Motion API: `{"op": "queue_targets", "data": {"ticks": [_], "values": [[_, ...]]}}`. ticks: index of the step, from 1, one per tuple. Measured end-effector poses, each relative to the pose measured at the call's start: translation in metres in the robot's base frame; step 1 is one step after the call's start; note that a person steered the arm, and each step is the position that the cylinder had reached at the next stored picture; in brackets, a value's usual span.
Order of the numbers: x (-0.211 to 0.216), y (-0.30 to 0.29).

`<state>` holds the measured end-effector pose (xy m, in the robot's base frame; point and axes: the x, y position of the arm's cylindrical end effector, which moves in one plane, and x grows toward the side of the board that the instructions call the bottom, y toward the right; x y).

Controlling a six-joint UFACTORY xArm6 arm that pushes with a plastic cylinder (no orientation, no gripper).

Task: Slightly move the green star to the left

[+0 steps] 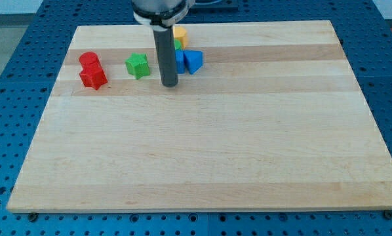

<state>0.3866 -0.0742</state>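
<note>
The green star (pixel 137 65) lies on the wooden board (pixel 202 151) near the view's top left. My tip (pixel 169 84) rests on the board just to the right of the star and slightly below it, with a small gap between them. The dark rod rises straight up from the tip and hides part of the blocks behind it.
A red cylinder (pixel 88 60) and a red star-like block (pixel 93 77) sit left of the green star. Right of the rod are a blue block (pixel 180 61), a blue triangle (pixel 194 61), a yellow block (pixel 179 33) and a green block (pixel 177 44), partly hidden.
</note>
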Motion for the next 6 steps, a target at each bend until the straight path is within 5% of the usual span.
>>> {"op": "queue_targets", "data": {"ticks": [2,6], "values": [[0.008,-0.023],[-0.063,-0.039]]}}
